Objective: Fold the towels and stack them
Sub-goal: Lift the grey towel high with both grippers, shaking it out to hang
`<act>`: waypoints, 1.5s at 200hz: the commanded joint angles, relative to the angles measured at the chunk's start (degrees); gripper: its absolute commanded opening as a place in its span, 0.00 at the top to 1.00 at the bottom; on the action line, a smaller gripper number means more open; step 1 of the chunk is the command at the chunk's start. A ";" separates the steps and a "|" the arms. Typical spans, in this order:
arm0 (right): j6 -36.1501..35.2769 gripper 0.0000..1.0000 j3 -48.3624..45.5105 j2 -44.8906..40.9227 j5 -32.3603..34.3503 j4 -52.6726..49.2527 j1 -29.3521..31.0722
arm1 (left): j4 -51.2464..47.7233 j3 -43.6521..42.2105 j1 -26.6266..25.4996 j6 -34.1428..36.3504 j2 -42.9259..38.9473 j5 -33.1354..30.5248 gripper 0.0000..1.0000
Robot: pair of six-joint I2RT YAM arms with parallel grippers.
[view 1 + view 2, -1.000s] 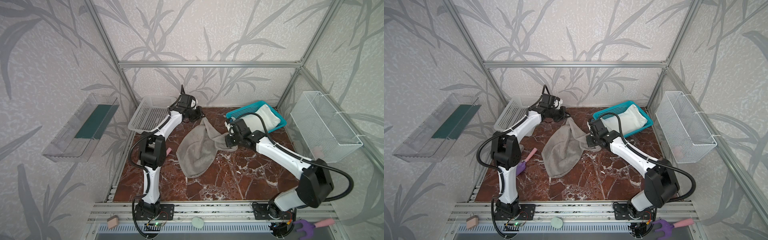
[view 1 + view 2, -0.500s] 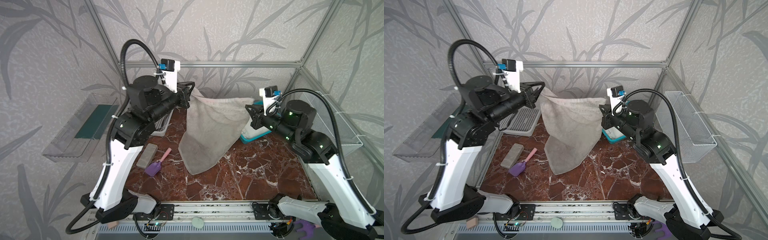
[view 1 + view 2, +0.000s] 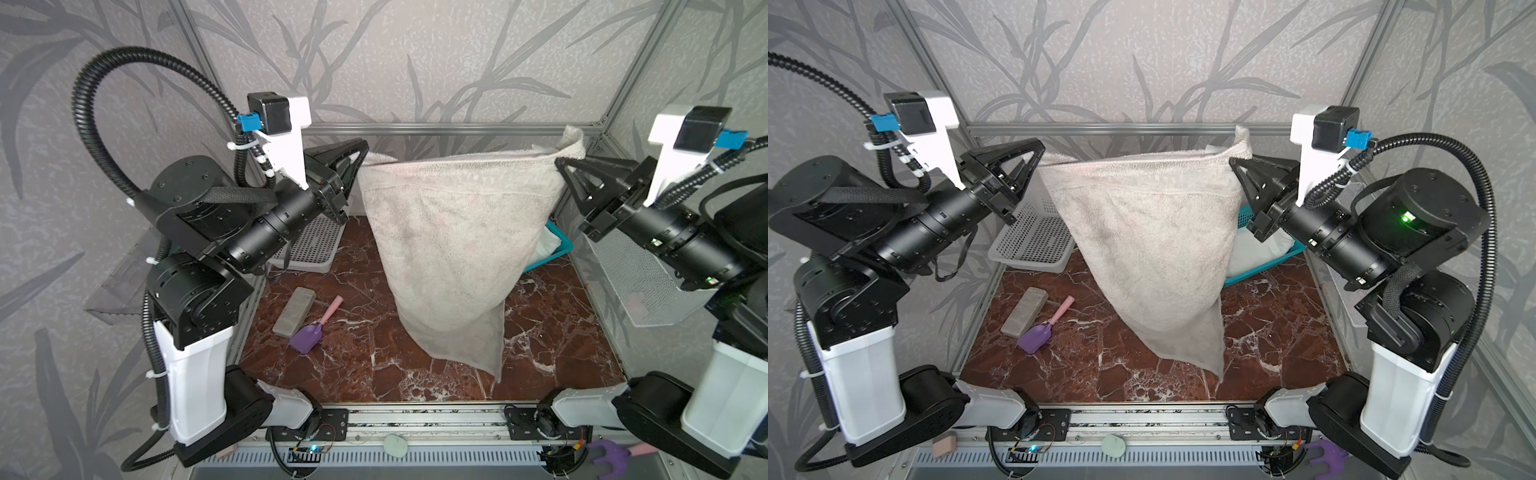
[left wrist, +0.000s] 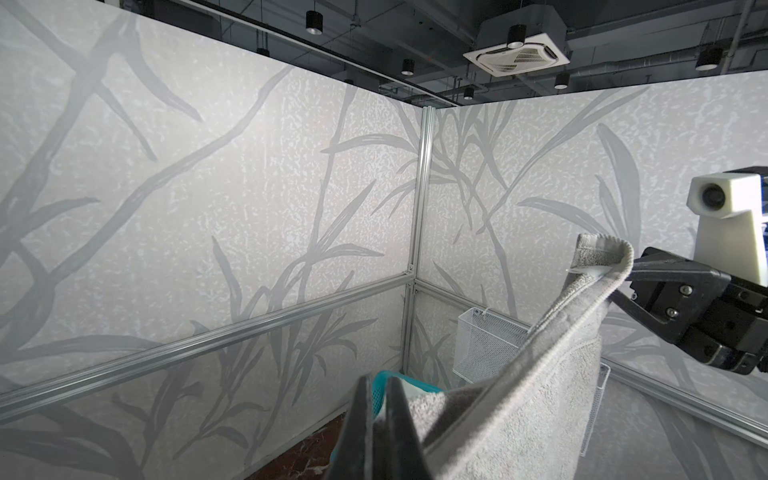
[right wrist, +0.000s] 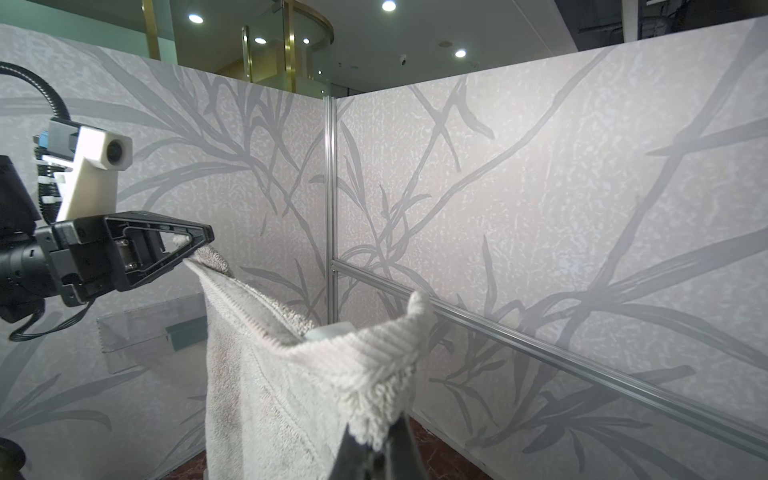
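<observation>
Moved: your arms have lifted the grey towel off the table and spread its top edge.
Grip: left gripper and right gripper each pinch an upper corner.
Towel: hangs mid-scene, tapering toward the near right.
Risk: pull wider and a corner may slip; the skewed hang may crease.

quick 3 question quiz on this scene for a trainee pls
1. True or false: the left gripper and right gripper are each shut on a top corner of the towel.
2. The scoop lies: A on the towel; B on the table by the slab; C in a gripper.
3. Fill in: the towel's lowest corner hangs nearer the ___ arm's base.
Key: 1 true; 2 B; 3 right.
</observation>
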 commanded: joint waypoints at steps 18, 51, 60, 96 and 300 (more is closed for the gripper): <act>-4.59 1.00 4.33 5.01 13.33 0.64 -0.90 | 1.64 4.80 1.21 9.77 3.61 -11.42 1.00; -5.69 1.00 2.16 9.54 14.50 3.78 -3.05 | 2.70 2.63 2.15 15.99 6.98 -17.66 1.00; -4.49 1.00 3.37 11.48 12.80 3.06 -5.15 | 2.60 1.71 3.32 16.35 7.92 -18.59 1.00; 2.89 1.00 5.88 15.70 3.04 1.42 -13.50 | 2.30 -0.10 11.45 11.77 9.93 -14.33 1.00; 2.04 1.00 0.17 0.12 -3.12 10.50 -18.22 | 15.46 -3.55 13.66 8.29 -4.99 -6.21 1.00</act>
